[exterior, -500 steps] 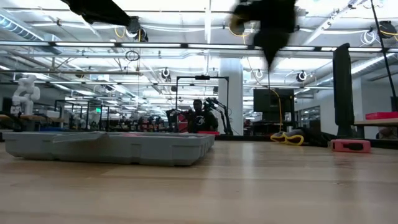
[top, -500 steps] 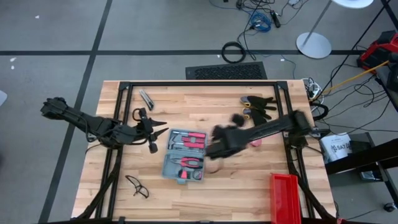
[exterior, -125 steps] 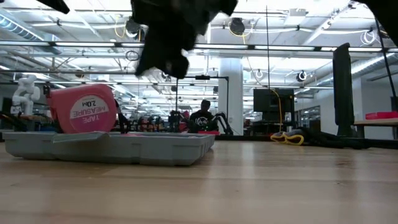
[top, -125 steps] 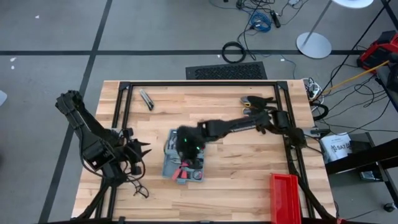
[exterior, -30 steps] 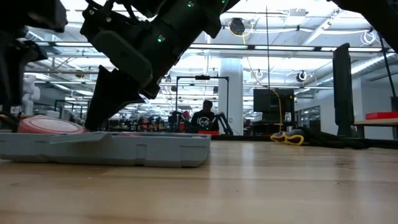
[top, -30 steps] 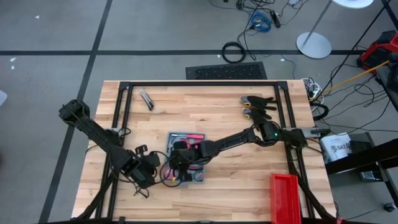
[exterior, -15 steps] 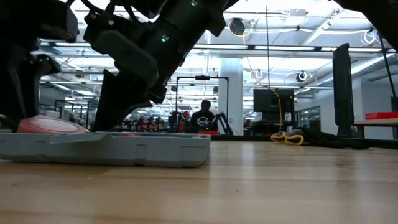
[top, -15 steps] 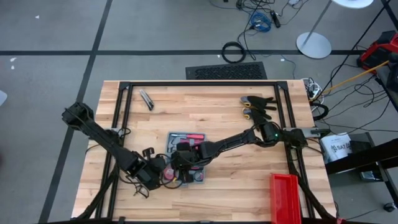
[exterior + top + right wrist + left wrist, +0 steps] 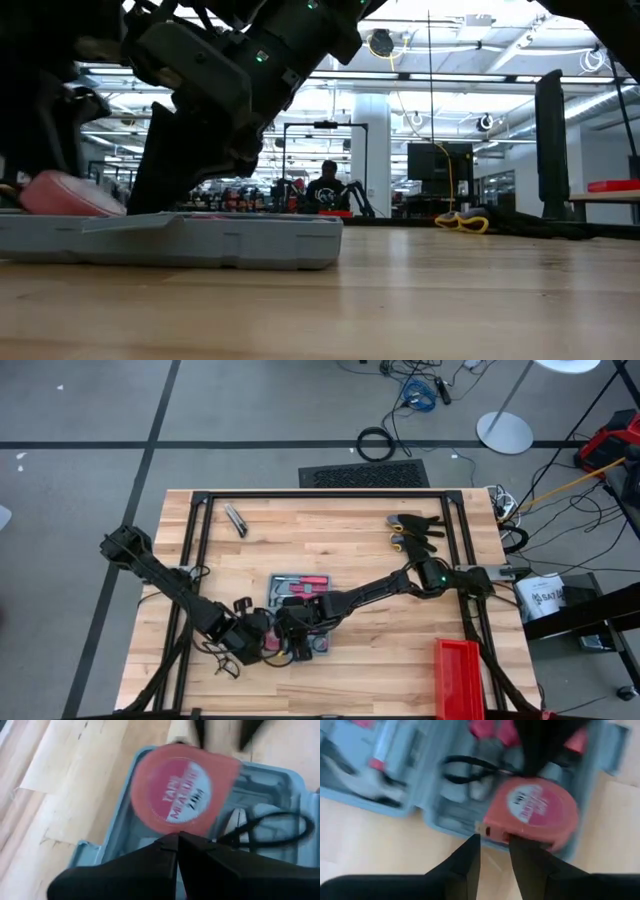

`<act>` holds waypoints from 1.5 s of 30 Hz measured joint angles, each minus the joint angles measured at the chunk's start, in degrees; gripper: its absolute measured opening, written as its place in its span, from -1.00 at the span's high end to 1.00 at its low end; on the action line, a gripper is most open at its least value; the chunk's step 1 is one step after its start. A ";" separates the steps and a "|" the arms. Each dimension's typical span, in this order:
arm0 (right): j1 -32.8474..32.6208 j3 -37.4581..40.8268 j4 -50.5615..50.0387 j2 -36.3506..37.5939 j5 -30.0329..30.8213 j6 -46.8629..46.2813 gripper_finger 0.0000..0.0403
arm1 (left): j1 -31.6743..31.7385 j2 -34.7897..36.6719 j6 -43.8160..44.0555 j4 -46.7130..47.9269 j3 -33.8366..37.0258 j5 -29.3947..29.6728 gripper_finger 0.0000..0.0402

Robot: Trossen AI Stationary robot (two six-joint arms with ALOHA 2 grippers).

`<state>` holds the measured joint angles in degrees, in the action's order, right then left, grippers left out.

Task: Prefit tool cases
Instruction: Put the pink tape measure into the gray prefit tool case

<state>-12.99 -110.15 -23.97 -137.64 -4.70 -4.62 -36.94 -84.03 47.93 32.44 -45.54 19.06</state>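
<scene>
The tool case (image 9: 297, 610) lies open and flat beneath both grippers, near the middle of the table (image 9: 400, 650). It looks a stiff, light plastic shell, likely to slide if pushed, so its rim seems the safest hold. Its 1 red tape measure (image 9: 535, 812) sits crooked just ahead of the left gripper (image 9: 494, 842), whose fingers stand apart. The right gripper (image 9: 177, 840), closed and empty, presses its far edge.
</scene>
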 joint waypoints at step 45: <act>-0.16 0.20 -0.68 0.01 3.16 -4.97 1.00 | 0.82 -2.03 -2.01 0.45 -2.76 -5.53 0.44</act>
<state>-13.15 -109.95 -24.64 -137.63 -1.54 -9.59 -36.11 -86.06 45.92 32.88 -48.29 13.52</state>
